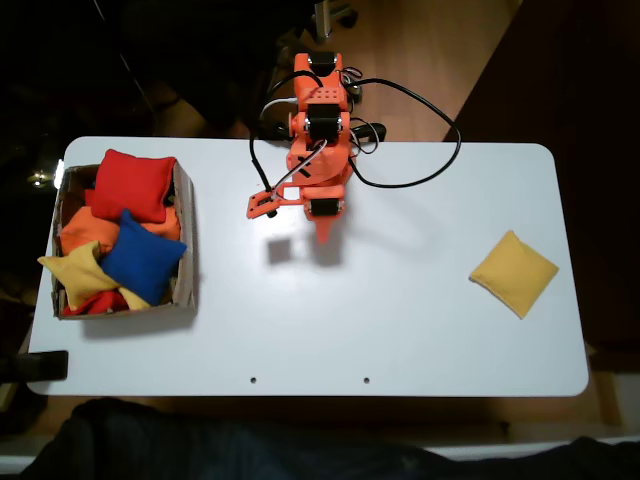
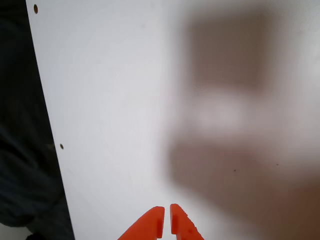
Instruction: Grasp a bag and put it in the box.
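The bag (image 1: 513,272) is a golden-yellow square beanbag lying flat on the white table near its right end in the fixed view. The box (image 1: 186,262), brown cardboard with low walls, stands at the table's left end. My orange gripper (image 1: 327,238) hangs over the middle of the table, below the arm's base, far from both bag and box. In the wrist view the gripper (image 2: 166,216) shows as two orange fingertips pressed almost together with nothing between them, above bare white tabletop.
Inside the box lie a red beanbag (image 1: 135,183), a blue beanbag (image 1: 143,257), a pale yellow beanbag (image 1: 75,270) and an orange beanbag (image 1: 95,235). Black cables (image 1: 420,150) loop right of the arm's base. A black clamp (image 1: 45,365) sits at the front left corner.
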